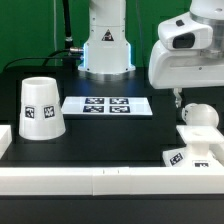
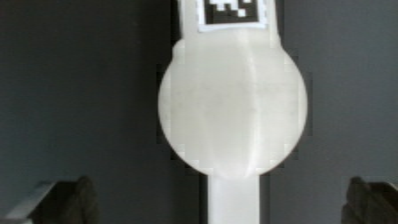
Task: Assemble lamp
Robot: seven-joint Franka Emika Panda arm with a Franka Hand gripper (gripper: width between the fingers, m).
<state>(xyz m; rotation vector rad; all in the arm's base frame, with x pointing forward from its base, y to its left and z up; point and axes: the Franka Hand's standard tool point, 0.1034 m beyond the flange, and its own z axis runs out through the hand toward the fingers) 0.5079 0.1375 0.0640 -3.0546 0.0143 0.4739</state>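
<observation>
The white bulb (image 1: pixel 198 114) shows its round head at the exterior view's right, behind the white base (image 1: pixel 194 152), which carries a tag on its near corner. The bulb is not seated in the base. My gripper (image 1: pixel 177 98) hangs just above the bulb. In the wrist view the bulb (image 2: pixel 231 110) fills the middle, and a thin white strip beyond it runs between my two dark fingertips (image 2: pixel 54 200). The jaws stand wide apart and touch nothing. The tapered shade (image 1: pixel 40 106) stands at the exterior view's left.
The marker board (image 1: pixel 106 105) lies flat in the middle of the table. White rails (image 1: pixel 100 181) edge the front and the left side. The arm's white pedestal (image 1: pixel 105 50) stands at the back.
</observation>
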